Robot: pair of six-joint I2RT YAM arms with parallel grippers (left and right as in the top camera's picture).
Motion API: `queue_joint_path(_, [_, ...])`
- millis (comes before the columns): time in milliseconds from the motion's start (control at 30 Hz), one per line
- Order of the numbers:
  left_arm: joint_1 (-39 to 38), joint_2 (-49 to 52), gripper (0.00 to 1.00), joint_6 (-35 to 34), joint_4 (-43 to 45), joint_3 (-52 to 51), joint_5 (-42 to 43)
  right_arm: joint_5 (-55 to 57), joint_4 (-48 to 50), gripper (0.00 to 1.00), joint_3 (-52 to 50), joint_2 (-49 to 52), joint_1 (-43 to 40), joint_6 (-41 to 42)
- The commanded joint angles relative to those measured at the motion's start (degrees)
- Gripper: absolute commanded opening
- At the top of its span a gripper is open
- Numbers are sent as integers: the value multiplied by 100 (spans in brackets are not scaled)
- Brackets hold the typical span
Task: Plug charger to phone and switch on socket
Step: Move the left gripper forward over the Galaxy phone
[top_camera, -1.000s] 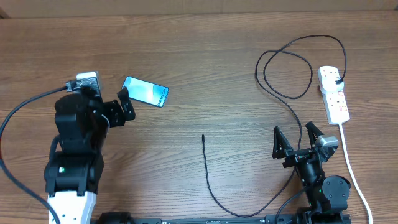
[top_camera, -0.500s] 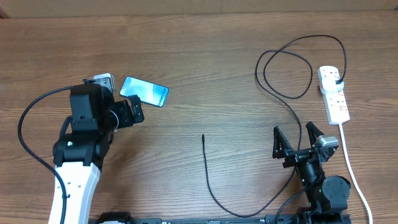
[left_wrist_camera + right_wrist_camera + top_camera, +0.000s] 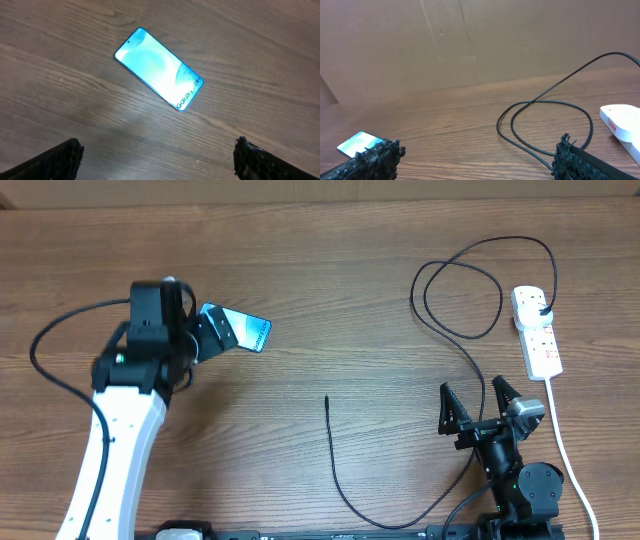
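Over the last second the left arm has moved down over the left part of the brown wood-grain table (image 3: pixel 330 260). It has carried the left gripper (image 3: pixel 213 335) to the phone (image 3: pixel 250 332), a slim rectangular handset with a glossy, glowing light-blue screen and blue edges. From overhead the gripper now overlaps the phone's left end. The left wrist view shows the handset lying flat and diagonal on the wood, its "Galaxy S24" lettering legible, with the rough black fingertips spread wide and holding nothing. The phone itself has not shifted. The charger (image 3: pixel 333 450), a long thin black flexible cable, is also unmoved. Its small slim connector tip (image 3: pixel 327 399) lies loose at mid-table, well apart from the phone. Its far end loops twice before reaching a black plug on the socket (image 3: pixel 540 345), a white elongated hard-plastic power strip with small red switch marks and a thick white cord (image 3: pixel 566 445). The plug appears seated, though this cannot be confirmed. The right gripper (image 3: pixel 471 392) sits parked near the table's near edge, fingers apart and empty, beside the cable's run. In my assessment the reach toward the phone is the only step begun. Joining connector to phone and switching the socket remain undone.
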Motion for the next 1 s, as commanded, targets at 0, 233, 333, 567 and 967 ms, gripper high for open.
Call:
queue_joint_path(0, [-72,332,100,-839,-339,597,-216,74,15,100,-57,-55,28,-39])
queue_joint_path(233, [-79,439,100,-920,-378,787,57,74,15,100,-57,-57,28,-39])
queue_joint_path(333, [-79,442,100,-953,-514,782,214,74,15,100,-57,-57,28,-39])
queue_joint_path(567, [-79,452,100,-1344,-422,782,525,74,15,100,-57,-57,28,-39])
queue_joint_path(967, [-343,1038,100,-2802,-1705,1685,-413,74,15,100,-57,-57,28,-39])
